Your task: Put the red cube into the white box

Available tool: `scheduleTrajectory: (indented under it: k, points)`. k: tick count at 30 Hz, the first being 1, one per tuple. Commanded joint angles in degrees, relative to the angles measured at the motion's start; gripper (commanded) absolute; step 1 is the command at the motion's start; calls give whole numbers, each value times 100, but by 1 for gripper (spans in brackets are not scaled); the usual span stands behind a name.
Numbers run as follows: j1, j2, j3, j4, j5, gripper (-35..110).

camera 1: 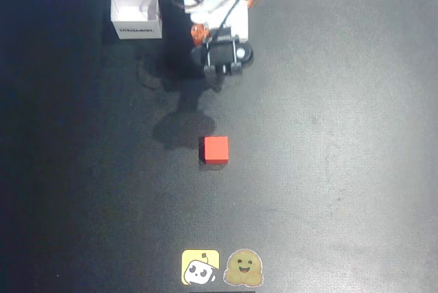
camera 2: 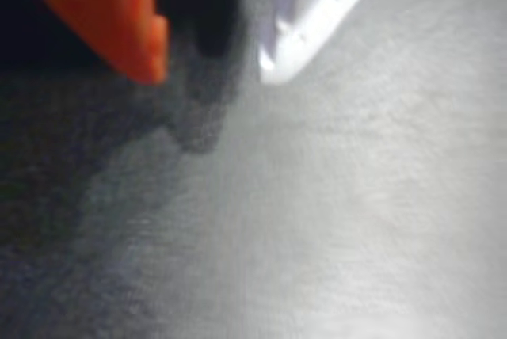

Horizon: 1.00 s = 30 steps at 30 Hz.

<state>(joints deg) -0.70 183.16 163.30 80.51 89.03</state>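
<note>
Cube first: one small, plain, bright red-orange block with square faces, the red cube, sits alone on the dark matte table near the middle of the overhead view, squarely aligned with the picture edges and touching nothing. Upward and to the left in that view, well apart from it, stands the small square white cardboard box, open-topped, empty inside, with a line of dark print on its near wall. Between the two, near the top centre, the white and orange arm is folded low over its base, and its gripper hangs above bare table; in the wrist view an orange finger and a white finger show with a dark gap between them, but the jaws are nearly shut and hold nothing. The step in hand appears to be the reach toward the block. To do it well, I would bring the fingers down straddling two opposite flat faces, centred over the block, low enough to grip its middle, and close only once both sides are bracketed. Counted: one cube, one box, one gripper, and two cartoon stickers at the bottom edge.
</note>
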Motion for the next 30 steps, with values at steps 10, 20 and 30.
scheduleTrajectory:
  k: [10,20,30]
  points:
    - [-352,-1758,-1617,-202,325,11]
    - [-264,-5045,-3419,-879,369,14]
    - [105,-6715,-3674,-2136,132,22]
